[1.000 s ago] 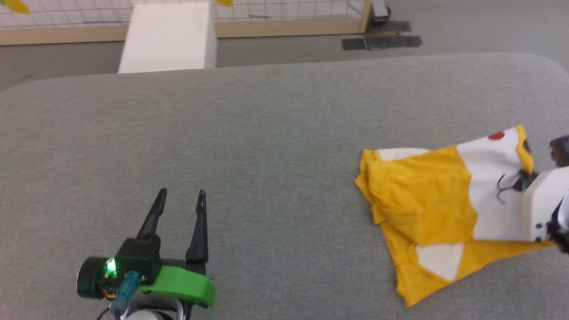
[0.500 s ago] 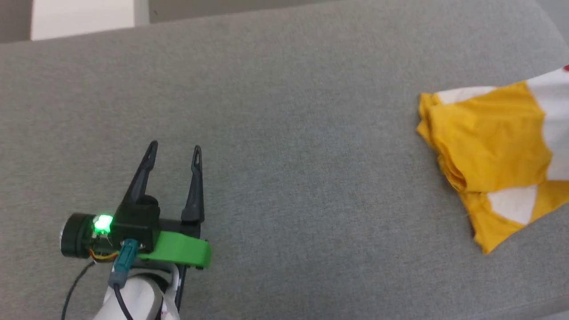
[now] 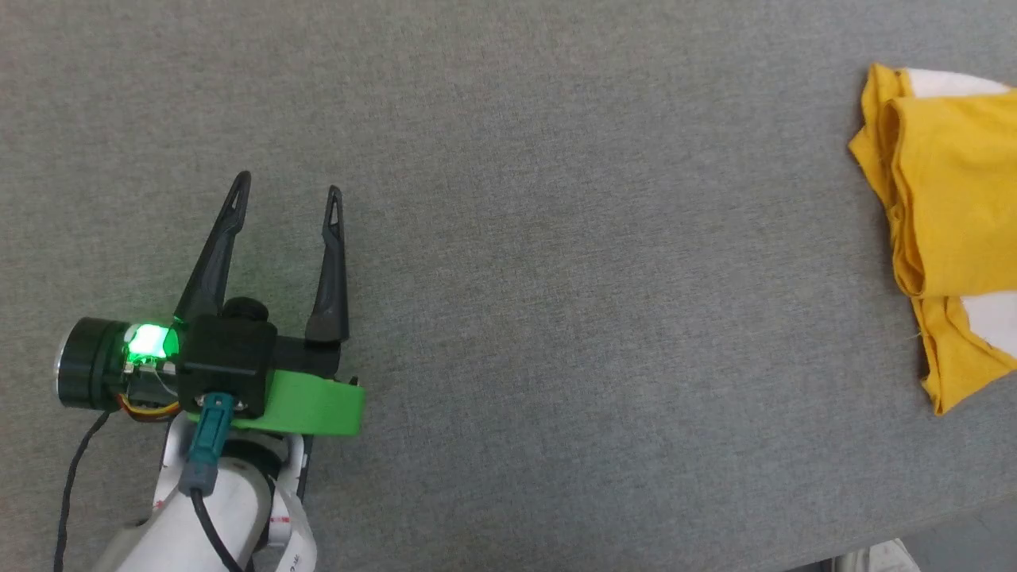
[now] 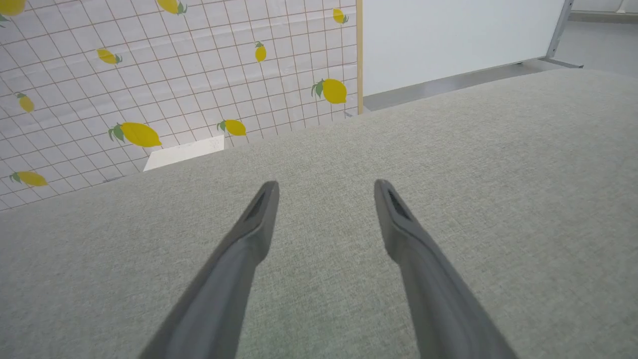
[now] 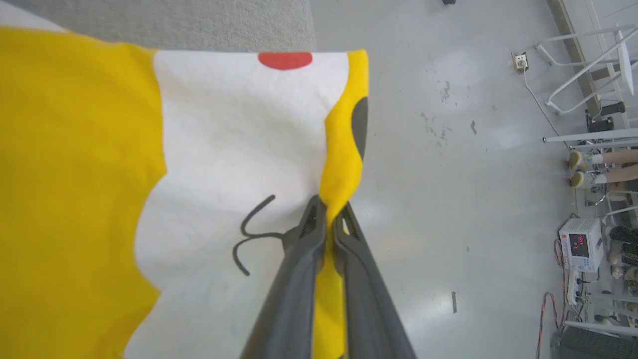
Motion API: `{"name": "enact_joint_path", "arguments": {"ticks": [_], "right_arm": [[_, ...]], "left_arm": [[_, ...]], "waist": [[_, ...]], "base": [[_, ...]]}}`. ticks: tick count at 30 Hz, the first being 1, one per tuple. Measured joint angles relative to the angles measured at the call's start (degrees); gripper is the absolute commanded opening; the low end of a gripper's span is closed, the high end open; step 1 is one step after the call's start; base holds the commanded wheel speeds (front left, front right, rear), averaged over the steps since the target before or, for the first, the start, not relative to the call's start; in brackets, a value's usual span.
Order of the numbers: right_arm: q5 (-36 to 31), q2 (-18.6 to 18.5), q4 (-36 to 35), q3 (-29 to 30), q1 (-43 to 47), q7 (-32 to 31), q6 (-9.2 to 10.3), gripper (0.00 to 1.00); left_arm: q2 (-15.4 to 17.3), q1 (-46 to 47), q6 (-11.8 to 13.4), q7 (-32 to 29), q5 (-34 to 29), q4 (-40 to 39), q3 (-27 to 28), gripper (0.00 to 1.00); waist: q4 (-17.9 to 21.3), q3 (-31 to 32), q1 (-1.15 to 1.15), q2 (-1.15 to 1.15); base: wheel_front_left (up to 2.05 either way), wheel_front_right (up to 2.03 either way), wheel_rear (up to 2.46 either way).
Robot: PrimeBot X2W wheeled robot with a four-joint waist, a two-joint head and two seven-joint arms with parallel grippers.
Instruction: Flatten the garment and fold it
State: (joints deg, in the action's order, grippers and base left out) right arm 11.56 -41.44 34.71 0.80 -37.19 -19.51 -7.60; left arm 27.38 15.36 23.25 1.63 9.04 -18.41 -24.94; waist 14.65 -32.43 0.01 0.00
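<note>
While the garment (image 3: 945, 199) lies bunched at the far right of the grey bench (image 3: 556, 238) and runs out past the head view's right border, a broad bare stretch of bench cloth separates it from the left pincer (image 3: 287, 183). The bench's near edge cuts across the lower right corner, just below the yellow folds. The left arm reaches low over the bench, its fingers pointing away from the robot and spread wide. In the right wrist view, the right pincer (image 5: 329, 203) is clamped narrow on the garment's yellow hem beside the white patch, with pale floor (image 5: 448, 149) just beyond that edge.
</note>
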Motion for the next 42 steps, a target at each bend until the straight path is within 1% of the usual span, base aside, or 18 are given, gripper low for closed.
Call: {"name": "enact_joint_path", "arguments": {"ticks": [2, 6, 10, 14, 17, 20, 23, 26, 29, 33, 35, 38, 42], "right_arm": [[-1.0, 0.6, 1.9, 0.6, -0.9, 1.0, 0.00, 1.00], [-2.8, 1.0, 4.7, 1.1, -2.6, 2.5, 0.00, 1.00], [-4.1, 1.1, 6.1, 1.2, -3.4, 3.6, 0.00, 1.00], [-4.0, 1.3, 6.6, 1.1, -3.9, 4.8, 0.00, 1.00], [-3.5, 2.2, 6.3, 1.4, -3.8, 5.5, 0.00, 1.00], [-2.8, 3.0, 4.9, 1.9, -2.6, 6.4, 0.00, 1.00], [-0.9, 4.8, 2.2, 3.9, 0.3, 8.1, 0.00, 1.00], [0.7, 7.4, -2.5, 5.4, 4.1, 9.7, 0.00, 1.00], [1.9, 10.5, -9.1, 6.8, 8.6, 10.7, 0.01, 1.00], [2.4, 16.2, -19.9, 9.5, 14.8, 11.7, 0.01, 1.00], [1.6, 19.6, -25.8, 10.5, 18.2, 11.9, 0.00, 1.00], [-0.2, 23.5, -32.8, 10.8, 22.6, 12.2, 0.00, 1.00], [-2.8, 28.1, -39.6, 11.4, 27.6, 13.3, 0.01, 1.00]], "left_arm": [[0.1, 0.1, 0.0, -0.5, -0.2, -0.6, -0.1, 1.00], [0.2, 0.1, 0.3, -1.1, -0.5, -0.9, -0.4, 1.00], [0.0, 0.2, 1.2, -0.8, -0.5, -0.9, -0.1, 1.00], [-1.2, -0.6, 2.1, 1.4, 0.9, -0.4, 0.1, 1.00], [-1.6, -2.0, 2.3, 2.5, 1.5, 0.6, 0.1, 1.00], [-1.7, -4.0, 2.6, 3.5, 2.7, 1.5, 0.3, 1.00], [-2.0, -6.0, 2.6, 4.7, 4.1, 2.6, 0.3, 1.00], [-2.2, -8.2, 2.6, 5.8, 5.3, 3.4, 0.5, 1.00], [-2.4, -10.2, 2.5, 6.5, 7.3, 3.8, 0.7, 1.00], [-2.8, -11.8, 2.3, 7.6, 8.7, 4.6, 0.9, 1.00], [-3.2, -12.0, 1.9, 8.1, 9.7, 5.0, 0.8, 1.00], [-3.5, -12.4, 1.4, 8.6, 10.5, 5.7, 0.7, 1.00], [-3.7, -13.4, 0.9, 9.3, 11.5, 6.8, 0.8, 1.00]], "waist": [[0.0, -1.2, 0.00, 0.00], [-0.2, -2.5, 0.00, 0.00], [-0.5, -1.9, 0.00, 0.00], [-1.0, 0.9, 0.00, 0.00], [-1.2, 3.2, -0.01, 0.00], [-1.6, 5.6, 0.00, 0.00], [-2.1, 8.6, -0.01, 0.00], [-2.7, 11.7, -0.01, 0.00], [-3.4, 14.8, -0.01, 0.00], [-4.5, 18.7, -0.01, 0.00], [-5.3, 20.5, -0.01, 0.00], [-6.5, 22.7, -0.01, 0.00], [-8.4, 25.0, -0.02, 0.00]], "base": [[0.00, 0.00, 0.00], [0.00, 0.00, 0.00], [0.00, 0.00, 0.00], [0.00, 0.00, 0.00], [0.00, 0.00, 0.00], [0.00, 0.00, 0.00], [0.00, 0.00, 0.00], [0.00, 0.00, 0.00], [0.00, 0.00, 0.00], [0.00, 0.00, 0.00], [0.00, 0.00, 0.00], [0.00, 0.00, 0.00], [0.00, 0.00, 0.00]]}}
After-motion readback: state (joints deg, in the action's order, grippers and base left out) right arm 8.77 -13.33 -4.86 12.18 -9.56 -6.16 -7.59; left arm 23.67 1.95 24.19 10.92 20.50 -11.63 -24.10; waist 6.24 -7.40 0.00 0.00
